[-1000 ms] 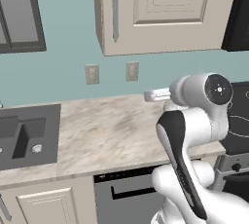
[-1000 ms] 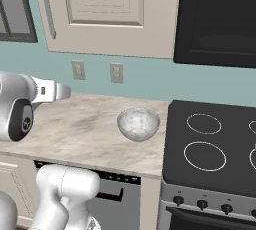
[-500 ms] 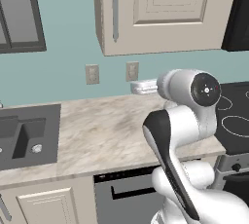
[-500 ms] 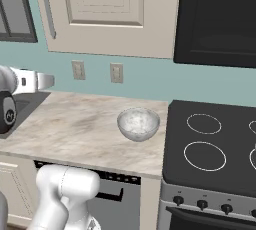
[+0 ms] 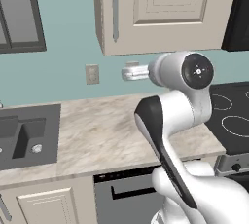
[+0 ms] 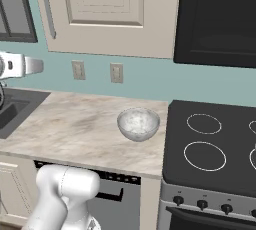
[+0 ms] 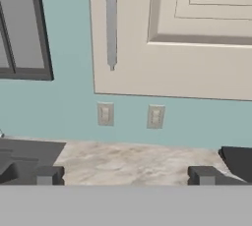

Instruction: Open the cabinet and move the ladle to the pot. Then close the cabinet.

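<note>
Beige upper wall cabinet point(image 5: 165, 11) with raised-panel door: door shut, vertical silver bar handle point(image 5: 115, 11) along its left edge. Hand view looks straight at the lower part of the same cabinet point(image 7: 172, 38), with the bottom end of the handle point(image 7: 111, 21) above two beige wall outlets point(image 7: 105, 114) on the teal wall.

Two-finger gripper point(image 5: 127, 73) of the white arm: raised in the air below the cabinet's bottom edge, a little right of the handle line and well short of it, above the marbled beige countertop point(image 5: 97, 130). In the right base view the gripper point(image 6: 35, 66) pokes in from the left edge, level with the outlets. In the hand view the two dark finger tips point(image 7: 47, 175) stand far apart with nothing between them (jaws released, empty).

Speckled grey-white rounded bowl point(image 6: 138, 123) sits on the counter just left of the black glass cooktop point(image 6: 215, 144). Dark sink basin point(image 5: 22, 138) at the counter's left end; dark grey-framed window point(image 5: 19, 13) above it.

Ladle and pot: cannot tell where they are from these views.
</note>
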You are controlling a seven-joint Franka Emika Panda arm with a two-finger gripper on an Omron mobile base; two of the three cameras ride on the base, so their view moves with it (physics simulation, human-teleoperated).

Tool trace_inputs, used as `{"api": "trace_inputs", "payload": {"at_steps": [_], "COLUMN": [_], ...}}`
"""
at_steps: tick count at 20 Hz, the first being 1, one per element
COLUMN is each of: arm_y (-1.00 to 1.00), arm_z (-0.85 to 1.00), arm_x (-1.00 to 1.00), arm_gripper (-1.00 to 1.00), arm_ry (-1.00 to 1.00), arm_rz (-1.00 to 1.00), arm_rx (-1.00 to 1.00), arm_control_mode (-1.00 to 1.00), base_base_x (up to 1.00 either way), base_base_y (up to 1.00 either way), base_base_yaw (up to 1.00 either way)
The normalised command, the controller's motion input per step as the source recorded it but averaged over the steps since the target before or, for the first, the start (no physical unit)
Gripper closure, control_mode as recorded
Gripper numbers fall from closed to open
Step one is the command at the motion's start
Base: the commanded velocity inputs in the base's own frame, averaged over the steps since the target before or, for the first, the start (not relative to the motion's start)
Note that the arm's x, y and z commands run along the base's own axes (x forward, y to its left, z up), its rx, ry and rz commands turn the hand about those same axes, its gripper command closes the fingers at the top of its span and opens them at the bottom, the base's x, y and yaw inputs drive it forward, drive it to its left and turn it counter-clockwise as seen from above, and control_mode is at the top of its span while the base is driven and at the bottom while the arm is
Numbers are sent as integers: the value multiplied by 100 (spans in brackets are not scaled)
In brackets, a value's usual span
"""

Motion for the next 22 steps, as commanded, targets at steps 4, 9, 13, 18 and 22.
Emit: {"api": "trace_inputs", "payload": {"at_steps": [4,9,13,18,22], "arm_y": [13,10,11,4,0], "arm_z": [26,16,6,4,15], "arm_x": [13,19,33,43,44], "arm_gripper": [-100,-100,-100,-100,-100], "arm_ry": [0,0,0,0,0], "arm_rz": [1,0,0,0,0], "arm_rx": [0,0,0,0,0], "arm_control_mode": [-100,-100,-100,-100,-100], "base_base_x": [0,0,0,0,0], "base_base_y": [0,0,0,0,0], "base_base_yaw": [0,0,0,0,0]}}
